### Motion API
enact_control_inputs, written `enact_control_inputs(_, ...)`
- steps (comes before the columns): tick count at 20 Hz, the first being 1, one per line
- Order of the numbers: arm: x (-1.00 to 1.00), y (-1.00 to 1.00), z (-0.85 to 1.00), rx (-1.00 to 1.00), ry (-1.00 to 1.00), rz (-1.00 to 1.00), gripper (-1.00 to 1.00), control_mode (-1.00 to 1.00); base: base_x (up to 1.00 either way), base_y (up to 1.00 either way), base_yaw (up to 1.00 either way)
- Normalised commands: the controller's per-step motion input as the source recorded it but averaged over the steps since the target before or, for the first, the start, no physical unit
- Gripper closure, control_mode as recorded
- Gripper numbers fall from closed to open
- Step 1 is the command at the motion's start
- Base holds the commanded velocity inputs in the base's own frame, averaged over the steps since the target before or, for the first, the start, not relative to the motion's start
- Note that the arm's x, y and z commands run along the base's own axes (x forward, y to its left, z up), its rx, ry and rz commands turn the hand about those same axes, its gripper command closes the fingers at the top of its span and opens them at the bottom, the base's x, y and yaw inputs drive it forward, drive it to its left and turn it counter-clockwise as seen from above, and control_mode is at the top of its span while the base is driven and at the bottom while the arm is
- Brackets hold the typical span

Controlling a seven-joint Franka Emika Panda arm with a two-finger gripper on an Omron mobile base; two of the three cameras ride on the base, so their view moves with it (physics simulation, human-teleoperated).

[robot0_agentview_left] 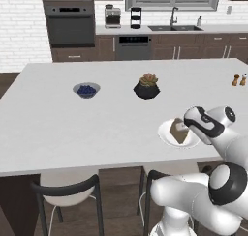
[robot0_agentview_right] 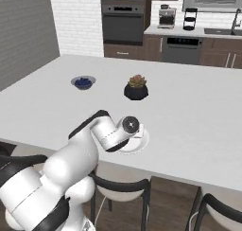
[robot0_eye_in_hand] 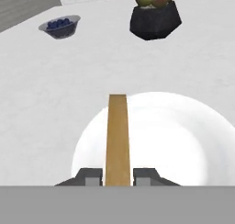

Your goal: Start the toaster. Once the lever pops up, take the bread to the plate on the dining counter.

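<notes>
White and flat, the dining counter point(robot0_agentview_left: 72, 128) spans the foreground of both base views, with dark-framed stools tucked under its near edge and a brick-backed wall of dark cabinets, a built-in oven point(robot0_agentview_left: 71, 23) and a sink point(robot0_agentview_left: 175, 28) behind it. On the near right part of the counter, close to its front edge, lies the plate point(robot0_agentview_left: 167, 136), small, round and white. The hand point(robot0_eye_in_hand: 117, 176) is positioned directly over this plate, its two dark fingertips point(robot0_eye_in_hand: 90, 176) pinching the bread point(robot0_eye_in_hand: 117, 136) between them; the hand view shows the slice edge-on as a narrow tan strip running up from the tips across the plate's white surface. In the left base view the same slice appears as a tan-brown square standing roughly upright over the plate, with the white wrist of the arm just to its right. Whether the lower edge of the bread touches the plate cannot be determined. In the right base view the arm's forearm and wrist cover most of the plate, leaving its near rim exposed. Farther back on the counter, well apart from the plate, stand a small bowl of blue berries point(robot0_agentview_left: 86, 90) to the left and a dark faceted pot holding a succulent point(robot0_agentview_left: 147, 87) toward the centre. Two small shakers point(robot0_agentview_left: 239, 80) stand near the counter's far right edge.
</notes>
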Motion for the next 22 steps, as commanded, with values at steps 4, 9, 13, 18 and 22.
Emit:
enact_control_inputs(4,0.34,0.00,-0.05,0.03,0.07,0.08,1.00,-1.00,0.00,0.00,0.00)
enact_control_inputs(9,0.27,0.00,-0.01,0.03,0.03,0.09,1.00,-1.00,0.00,0.00,0.00)
enact_control_inputs(13,0.14,0.00,-0.07,0.00,0.00,0.10,1.00,-1.00,0.00,0.00,0.00)
enact_control_inputs(18,-0.09,0.00,-0.27,0.00,0.00,0.10,1.00,-1.00,0.00,0.00,0.00)
enact_control_inputs(22,-0.18,-0.01,-0.21,0.00,0.00,0.07,-1.00,-1.00,0.00,0.00,0.00)
